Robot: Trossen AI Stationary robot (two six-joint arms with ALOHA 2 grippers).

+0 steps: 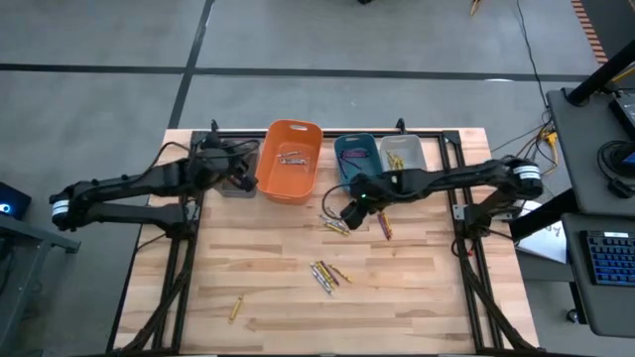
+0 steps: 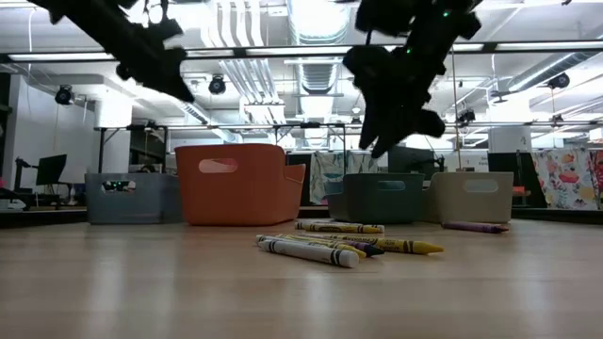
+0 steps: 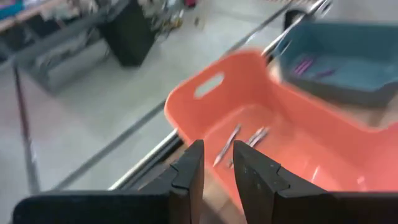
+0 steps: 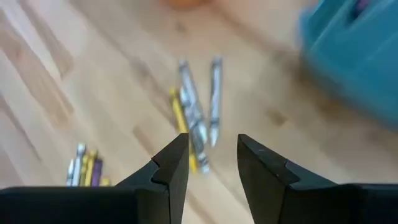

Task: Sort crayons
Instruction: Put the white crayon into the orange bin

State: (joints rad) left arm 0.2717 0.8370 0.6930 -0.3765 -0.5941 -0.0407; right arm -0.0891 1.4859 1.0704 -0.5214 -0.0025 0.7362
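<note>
Right gripper [image 4: 212, 163]: dark fingers spread, nothing between them. It hangs clear of the pale wooden desk [image 1: 268, 258], in front of the teal plastic bin [image 1: 353, 156]. Directly past the fingers lies a small cluster of grey and yellow wax crayons [image 4: 194, 121], untouched. The high view places this cluster [image 1: 335, 226] just beside the gripper [image 1: 351, 212].

Left gripper [image 3: 216, 165]: fingers slightly apart with a narrow gap, holding nothing. It sits at the near rim of the orange plastic bin [image 3: 292, 146], between it and the grey plastic bin [image 1: 236, 178]. Two or three greyish crayons [image 3: 244, 142] lie on the orange bin's floor.

Other crayons: a mixed group [image 1: 327, 274] near the desk centre, a lone yellow crayon [image 1: 236, 309] well apart toward the front left, and a purple and orange pair [image 1: 384, 225] beside the right gripper.

View differences: the left wrist view shows purple crayons [image 3: 305, 66] inside the teal bin; the high view shows yellow crayons [image 1: 396, 160] in the beige plastic bin [image 1: 402, 151]. The low view cannot see any bin's contents but shows both grippers raised above the desk.
</note>
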